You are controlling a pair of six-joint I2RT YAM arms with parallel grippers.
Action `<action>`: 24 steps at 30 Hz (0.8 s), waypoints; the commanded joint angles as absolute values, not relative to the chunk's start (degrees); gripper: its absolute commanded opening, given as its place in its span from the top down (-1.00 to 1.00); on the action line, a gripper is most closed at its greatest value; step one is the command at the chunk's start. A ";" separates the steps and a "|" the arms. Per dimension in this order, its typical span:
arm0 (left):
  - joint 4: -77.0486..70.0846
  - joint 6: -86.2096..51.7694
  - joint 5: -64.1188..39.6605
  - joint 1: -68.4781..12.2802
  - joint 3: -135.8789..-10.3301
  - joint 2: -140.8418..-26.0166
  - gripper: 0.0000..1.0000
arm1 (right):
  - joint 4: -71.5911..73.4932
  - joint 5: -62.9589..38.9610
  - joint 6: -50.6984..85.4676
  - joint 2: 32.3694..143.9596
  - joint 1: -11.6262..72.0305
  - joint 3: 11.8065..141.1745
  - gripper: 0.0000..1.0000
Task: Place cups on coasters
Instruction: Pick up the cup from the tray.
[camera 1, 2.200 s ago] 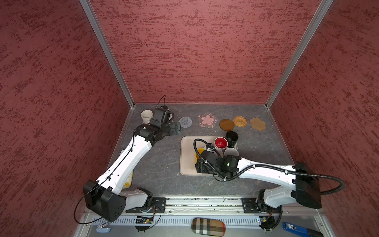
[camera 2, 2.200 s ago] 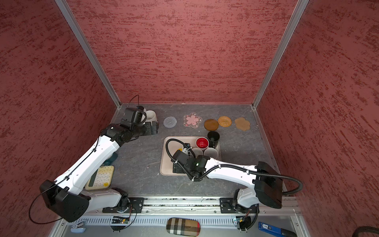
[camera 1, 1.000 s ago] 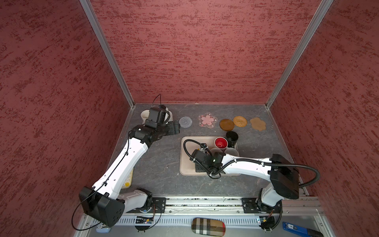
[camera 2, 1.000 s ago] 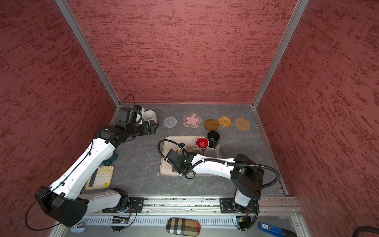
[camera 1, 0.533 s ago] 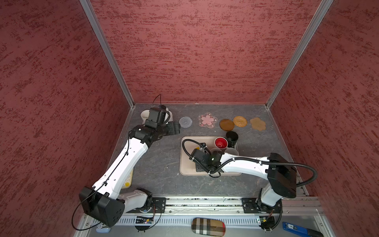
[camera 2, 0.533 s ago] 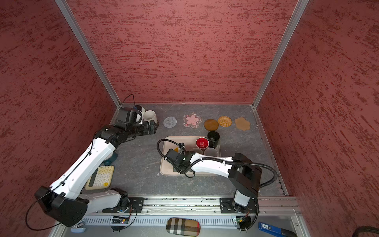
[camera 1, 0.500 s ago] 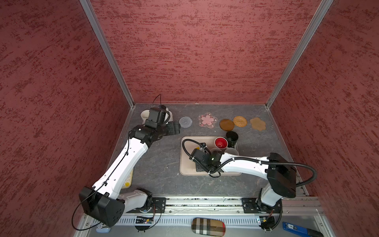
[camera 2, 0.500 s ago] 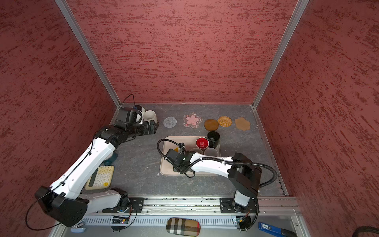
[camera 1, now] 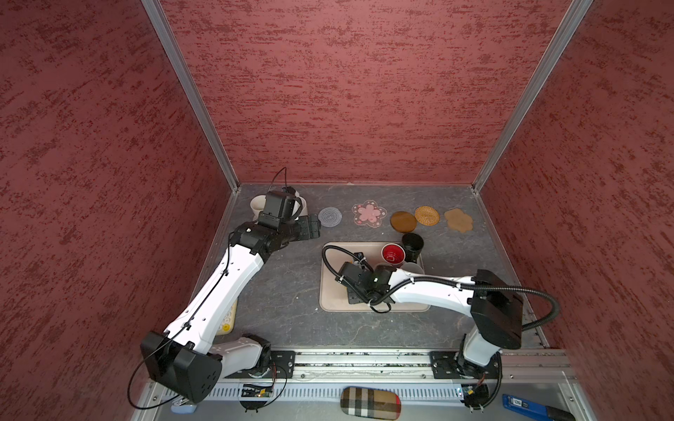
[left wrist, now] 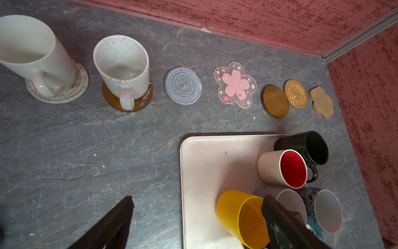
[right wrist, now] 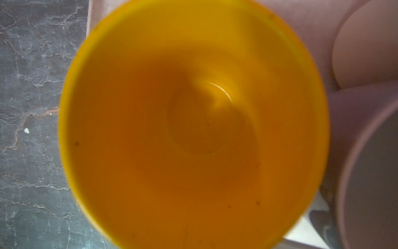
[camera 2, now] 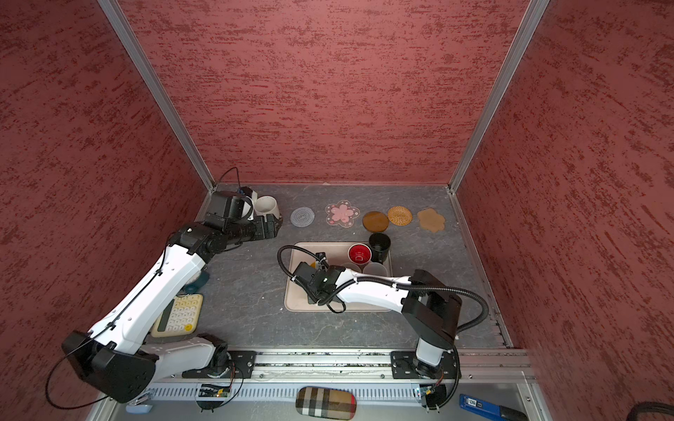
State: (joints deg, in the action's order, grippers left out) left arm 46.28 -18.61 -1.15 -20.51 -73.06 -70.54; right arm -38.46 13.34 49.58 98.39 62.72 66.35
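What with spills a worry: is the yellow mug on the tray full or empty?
Empty. The right wrist view looks straight down into the yellow mug and shows its bare, dry bottom, with no liquid inside.

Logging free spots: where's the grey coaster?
In a top view the grey coaster lies in the back row's left half, between the speckled mug and flower coaster.

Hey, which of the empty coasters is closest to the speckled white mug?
The grey woven round coaster, right beside the speckled white mug; the pink flower coaster and the others lie farther along the row.
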 commanded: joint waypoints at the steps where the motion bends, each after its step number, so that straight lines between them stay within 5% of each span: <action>1: 46.58 -18.28 -0.52 -20.38 -73.48 -70.44 -0.88 | -39.55 15.65 48.50 98.64 62.41 68.94 0.99; 24: 49.27 -16.36 2.82 -18.04 -76.37 -69.87 -0.89 | -33.51 18.76 38.53 92.40 62.41 69.19 1.00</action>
